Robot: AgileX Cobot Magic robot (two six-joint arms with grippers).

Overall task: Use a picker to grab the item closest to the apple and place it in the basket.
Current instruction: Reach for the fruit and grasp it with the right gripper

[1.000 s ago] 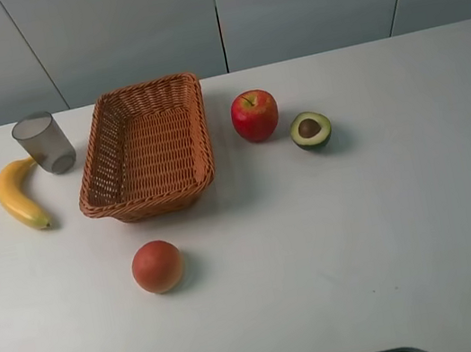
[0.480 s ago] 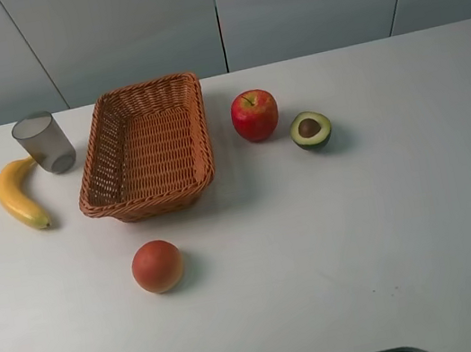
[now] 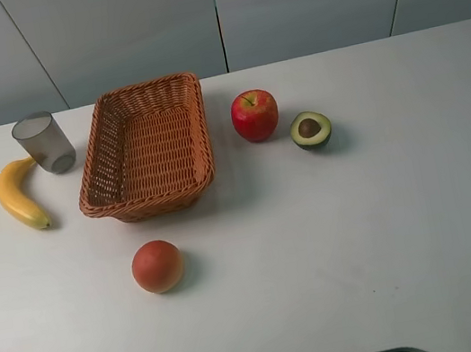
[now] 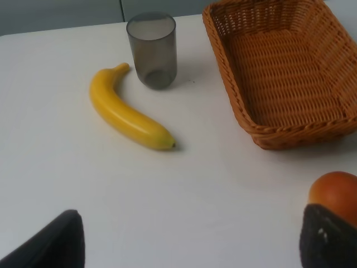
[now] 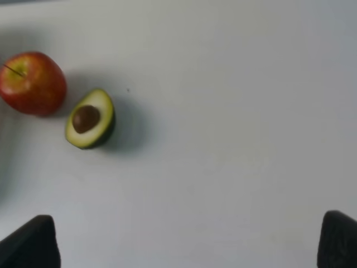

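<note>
apple [image 3: 254, 115] with the avocado half [image 3: 310, 130] just to its right; both of your pincers are spread wide and hold nothing.
from the left of the white worktop [image 3: 365, 235] you have a banana [image 3: 18, 194], a grey cup [image 3: 44, 144] upright just beside its far tip, then the wicker basket [image 3: 147, 86], with an orange [image 3: 157, 266] off its front edge, apart from it. right of the basket stands the red apple, and the avocado half lies near it, cut face and pit up, not touching. your left pincer [image 4: 189, 243] hangs over the worktop with one fingertip in front of the orange, nothing between its tips. your right pincer [image 5: 184, 240] hangs well short of the avocado half, spread just as wide, gripping nothing.
</note>
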